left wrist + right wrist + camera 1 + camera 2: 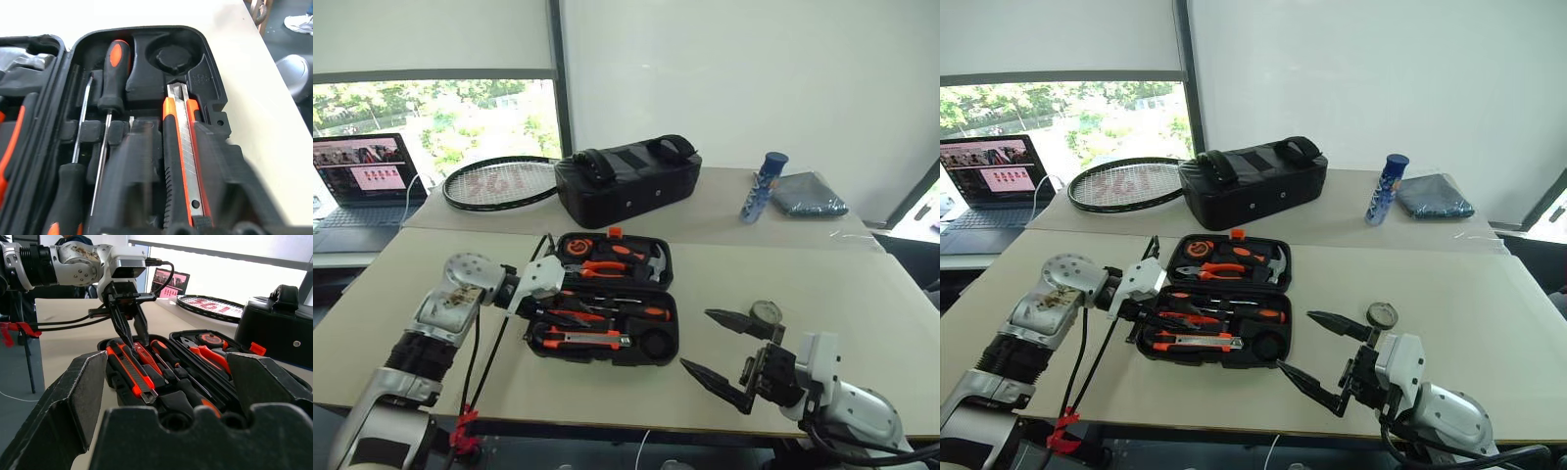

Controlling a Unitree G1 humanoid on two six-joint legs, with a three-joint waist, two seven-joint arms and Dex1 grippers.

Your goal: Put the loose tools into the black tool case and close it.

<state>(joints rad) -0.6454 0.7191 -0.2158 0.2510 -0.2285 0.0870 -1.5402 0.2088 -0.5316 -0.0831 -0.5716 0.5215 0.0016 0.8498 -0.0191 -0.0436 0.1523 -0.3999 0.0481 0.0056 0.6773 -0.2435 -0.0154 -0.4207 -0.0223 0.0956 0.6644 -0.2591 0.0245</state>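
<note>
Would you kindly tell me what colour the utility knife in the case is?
Orange and black, with a silver blade strip; the utility knife shows best in the left wrist view.

No lettering can be read: the moulded mark inside the black tool case [203, 78] and the laptop screen [364, 164] are too small.

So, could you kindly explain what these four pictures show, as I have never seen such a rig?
It is a two-armed robot at a table. Two pictures come from its head, two from cameras on its wrists. An open black tool case lies on the table, holding screwdrivers, a utility knife, pliers and a hammer. The left gripper hangs over the case's slots, fingers nearly together, gripping nothing I can make out. The right gripper waits wide open and empty. Behind lie a black bag, a racket and a laptop.
</note>
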